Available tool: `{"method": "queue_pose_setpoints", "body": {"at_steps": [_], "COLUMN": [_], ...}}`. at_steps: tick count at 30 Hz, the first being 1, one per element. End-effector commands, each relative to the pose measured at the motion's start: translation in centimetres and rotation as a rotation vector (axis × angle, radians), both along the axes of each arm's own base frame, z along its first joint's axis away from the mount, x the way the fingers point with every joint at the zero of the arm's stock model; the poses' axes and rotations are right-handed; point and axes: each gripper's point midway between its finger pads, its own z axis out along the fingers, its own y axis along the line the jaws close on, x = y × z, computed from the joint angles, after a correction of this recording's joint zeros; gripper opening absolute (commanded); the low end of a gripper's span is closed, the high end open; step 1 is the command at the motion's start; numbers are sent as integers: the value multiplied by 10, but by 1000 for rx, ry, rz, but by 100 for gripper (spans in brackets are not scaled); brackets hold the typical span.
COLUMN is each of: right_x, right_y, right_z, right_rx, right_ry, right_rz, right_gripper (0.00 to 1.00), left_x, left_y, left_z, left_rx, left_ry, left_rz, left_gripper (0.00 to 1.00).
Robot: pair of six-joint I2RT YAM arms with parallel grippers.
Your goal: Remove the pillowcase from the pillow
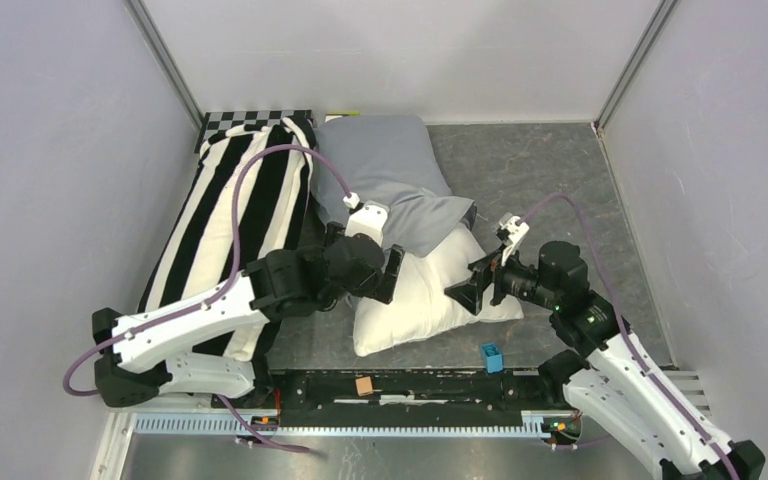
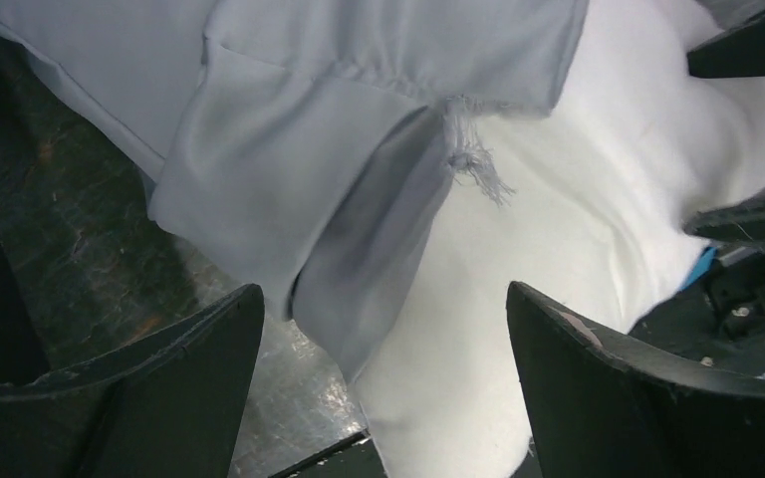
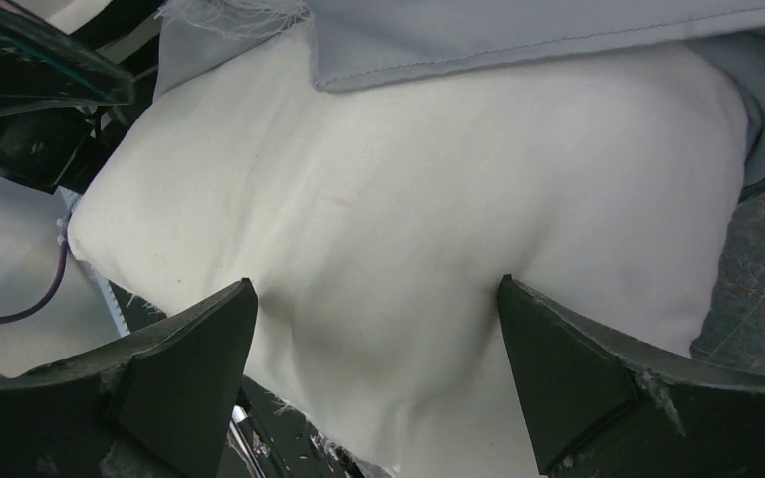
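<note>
dark tbl (image 1: 540,170), pillow (image 1: 430,290) far end in pillowcase (image 1: 385,160)

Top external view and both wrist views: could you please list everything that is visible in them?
pillowcase: one, light blue-grey, covering the pillow's far half
pillow: one, white, table centre, near half bare
striped pillow: one, black-and-white, left side
checkerboard: one, black-and-white, far-left corner
blue block: one, blue, near edge
orange block: one, orange, near edge
table: one, dark grey, under everything
left gripper: one, black, jaws open over the pillowcase's hem
right gripper: one, black, jaws open over the bare pillow
</note>
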Motion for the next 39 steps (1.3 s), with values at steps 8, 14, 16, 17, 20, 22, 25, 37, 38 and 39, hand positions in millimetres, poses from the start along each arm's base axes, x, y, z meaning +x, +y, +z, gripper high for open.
{"method": "queue_pose_setpoints", "body": {"at_steps": [8, 14, 16, 17, 20, 22, 25, 37, 38, 39], "right_x": [-9, -2, -10, -12, -26, -33, -34, -8, -7, -5], "right_y": [53, 49, 59, 63, 81, 93, 104, 71, 66, 59], "right_z": [21, 40, 45, 47, 49, 46, 26, -72, -75, -77], "right_rx": [-67, -160, -181, -203, -276, -311, -356, -554, -549, -545], "right_ry": [-60, -138, -153, -161, -201, -219, -209, -153, -146, -140], "right_rz": [19, -109, -79, -80, -66, -51, -43, -164, -172, -186], "right_gripper": [98, 98, 98, 98, 98, 98, 98, 48, 29, 7], "left_x": [41, 59, 64, 66, 70, 72, 72, 93, 98, 103], "left_y": [4, 19, 24, 27, 34, 36, 35, 59, 62, 64], "left_z": [-24, -39, -45, -47, -53, -55, -53, -53, -54, -56], "left_rx": [48, 75, 84, 87, 83, 60, 25, -11, -18, -23], "left_ry": [-3, 12, 17, 22, 33, 42, 48, 51, 52, 55], "left_rz": [39, 101, 121, 130, 149, 154, 149, 262, 284, 303], "left_gripper": [90, 74, 68, 64, 50, 42, 33, 20, 18, 16]}}
